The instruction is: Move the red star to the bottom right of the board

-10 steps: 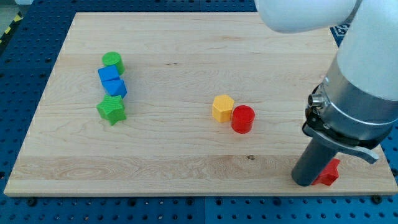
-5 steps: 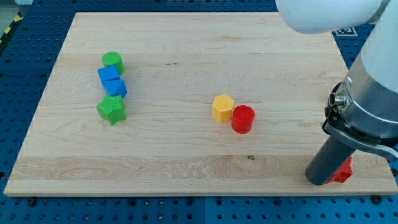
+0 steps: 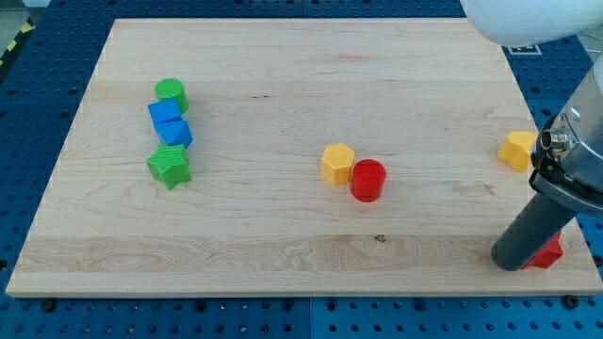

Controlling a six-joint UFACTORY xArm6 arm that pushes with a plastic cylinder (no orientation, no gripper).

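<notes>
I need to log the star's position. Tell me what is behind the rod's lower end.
Behind my tip, on its right, a piece of the red star shows at the board's bottom right corner. The rod covers the rest, so its full outline cannot be seen.

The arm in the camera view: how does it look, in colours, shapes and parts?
At the view's right, the arm has a smooth white rounded shell above and a grey cylindrical body below. A black clamp-like collar rings it, with a small metallic fitting on its left side. From it comes a straight dark grey rod, round in section, ending in my tip. No cables or markings show.
</notes>
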